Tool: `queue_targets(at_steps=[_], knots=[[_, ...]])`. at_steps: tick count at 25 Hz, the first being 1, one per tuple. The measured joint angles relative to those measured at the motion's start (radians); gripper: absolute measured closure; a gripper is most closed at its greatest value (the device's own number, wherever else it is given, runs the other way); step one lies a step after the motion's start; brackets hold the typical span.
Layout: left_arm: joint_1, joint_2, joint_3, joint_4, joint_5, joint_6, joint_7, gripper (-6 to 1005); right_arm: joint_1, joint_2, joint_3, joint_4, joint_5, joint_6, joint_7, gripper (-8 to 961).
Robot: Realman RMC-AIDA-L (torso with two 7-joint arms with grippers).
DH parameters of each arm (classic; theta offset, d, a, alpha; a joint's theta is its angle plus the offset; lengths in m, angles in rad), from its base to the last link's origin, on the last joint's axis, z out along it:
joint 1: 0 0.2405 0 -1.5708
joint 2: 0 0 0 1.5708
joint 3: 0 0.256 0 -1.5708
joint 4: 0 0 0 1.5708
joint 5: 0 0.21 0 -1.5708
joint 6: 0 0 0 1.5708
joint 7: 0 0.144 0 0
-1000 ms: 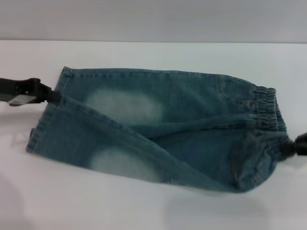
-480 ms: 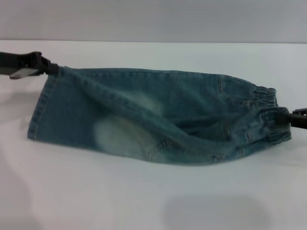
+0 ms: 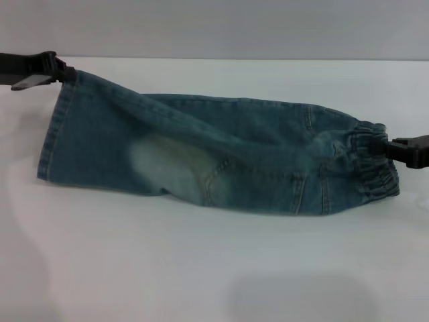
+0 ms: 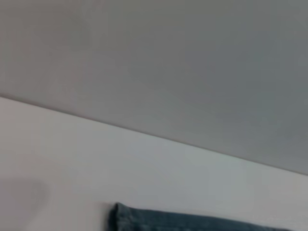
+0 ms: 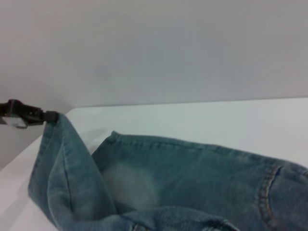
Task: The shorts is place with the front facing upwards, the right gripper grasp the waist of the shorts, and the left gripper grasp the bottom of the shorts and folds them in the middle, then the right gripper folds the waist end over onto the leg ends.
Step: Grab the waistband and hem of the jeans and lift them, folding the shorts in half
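The blue-green denim shorts (image 3: 221, 154) stretch across the white table, doubled lengthwise, with one pale patch showing. My left gripper (image 3: 67, 74) is at the far left, shut on the upper corner of the bottom of the shorts (image 3: 53, 134), which it holds raised. On the right, my right gripper (image 3: 392, 147) is shut on the gathered waist (image 3: 372, 161). The right wrist view shows the shorts (image 5: 192, 173) from the waist end, and the left gripper (image 5: 48, 116) pinching the lifted hem corner. Only a strip of the shorts (image 4: 192, 222) shows in the left wrist view.
The white table (image 3: 201, 268) runs bare in front of the shorts and behind them as far as the grey wall (image 3: 201, 27). The table's far edge meets the wall just beyond the left gripper.
Both grippers have moved up and toward the far side, carrying the near edge of the shorts over the far leg. The second pale patch is now hidden from the head view.
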Motion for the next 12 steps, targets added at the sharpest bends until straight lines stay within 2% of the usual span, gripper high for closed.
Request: queue_targets(at_steps=[12], knots=[[0.004,-0.004,0.009,-0.006,0.009,-0.076,-0.011,919,0.002,0.006,0.006,0.004,0.04,0.048,-0.003,950]])
